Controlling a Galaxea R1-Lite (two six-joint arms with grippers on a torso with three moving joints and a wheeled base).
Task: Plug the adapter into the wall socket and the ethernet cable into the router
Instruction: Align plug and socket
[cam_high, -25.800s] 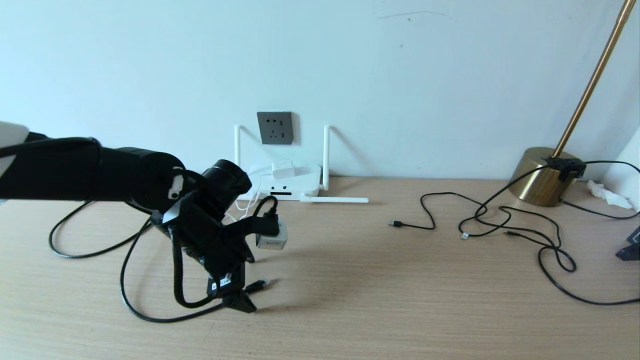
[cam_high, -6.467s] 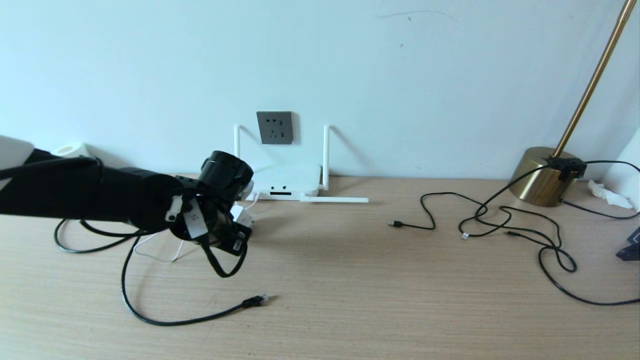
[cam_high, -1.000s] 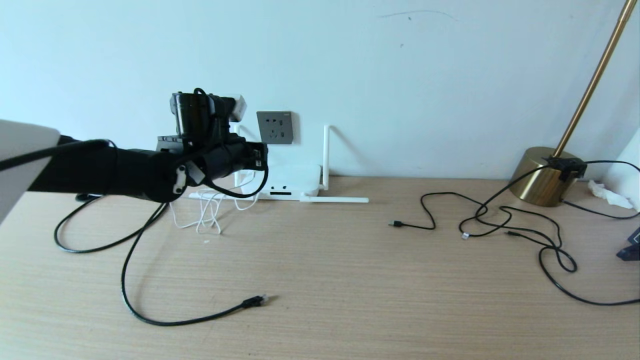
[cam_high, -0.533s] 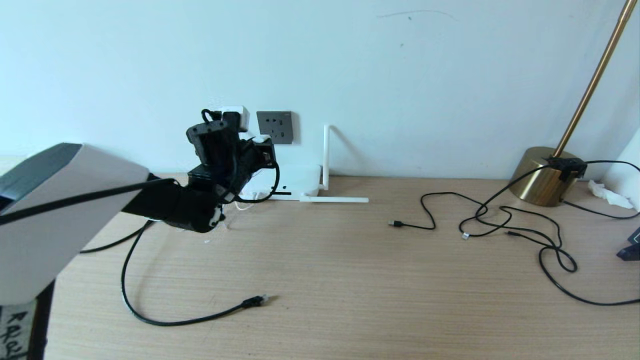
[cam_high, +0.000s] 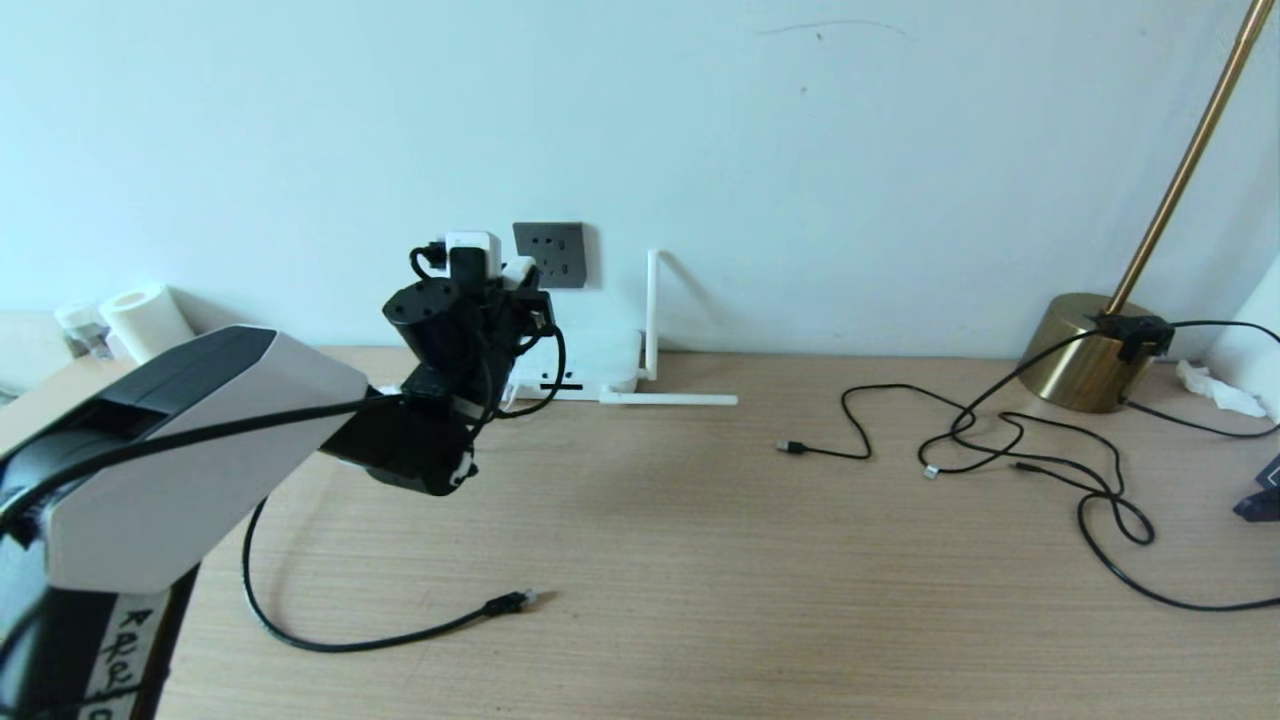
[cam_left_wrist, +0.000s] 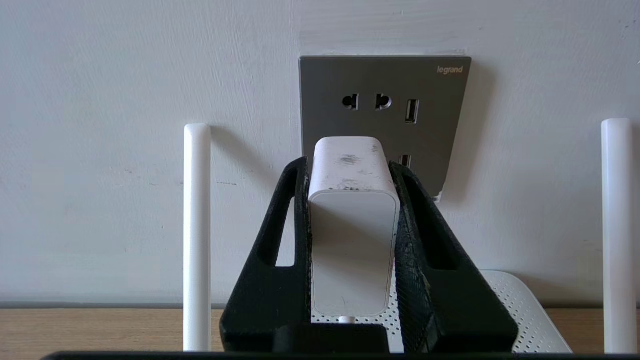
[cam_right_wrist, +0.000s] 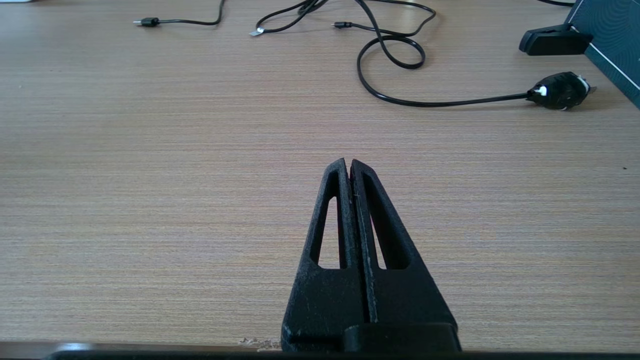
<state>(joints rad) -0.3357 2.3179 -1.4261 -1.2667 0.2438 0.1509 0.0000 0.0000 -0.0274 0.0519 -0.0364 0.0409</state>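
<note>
From the head view, the left gripper (cam_high: 470, 262) held the small white rounded cube-shaped adapter (cam_high: 472, 243) raised just left of the dark grey square wall socket (cam_high: 549, 255), above the flat white router (cam_high: 590, 362). The thick black ethernet cable (cam_high: 400, 635) lay on the wooden surface (cam_high: 700, 560).

The left wrist view showed the adapter (cam_left_wrist: 350, 225) clamped between both fingers (cam_left_wrist: 280, 240), facing the socket (cam_left_wrist: 385, 110).

In the right wrist view, the right gripper (cam_right_wrist: 348, 167) was closed and empty over the surface (cam_right_wrist: 150, 175).

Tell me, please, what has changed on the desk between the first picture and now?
The left gripper took the adapter off the router and raised it to the wall socket, not yet plugged in. The ethernet cable stayed on the desk; the right gripper is shut.
</note>
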